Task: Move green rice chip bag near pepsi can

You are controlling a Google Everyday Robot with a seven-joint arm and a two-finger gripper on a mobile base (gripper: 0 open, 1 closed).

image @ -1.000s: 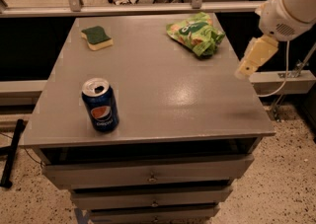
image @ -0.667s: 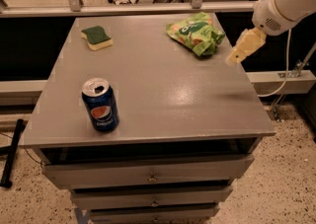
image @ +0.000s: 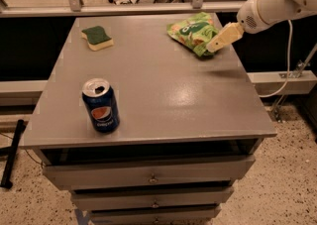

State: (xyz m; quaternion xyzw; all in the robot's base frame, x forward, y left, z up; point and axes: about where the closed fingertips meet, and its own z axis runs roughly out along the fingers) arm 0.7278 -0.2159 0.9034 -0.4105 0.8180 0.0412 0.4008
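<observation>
Gripper (image: 213, 46) on the white arm (image: 270, 6) sits far right of and behind the can (image: 101, 106), over the bag's right edge. Open or closed: cannot tell, and no clear hold on anything. Green chip bag (image: 189, 30) lies flat, well apart from the can, back and to its right. Can stands upright near the front left of the grey table (image: 163, 95), top opened. Green-and-yellow sponge (image: 97, 37) lies straight behind the can, well apart. Drawers (image: 148, 174) sit below the can, under the tabletop.
</observation>
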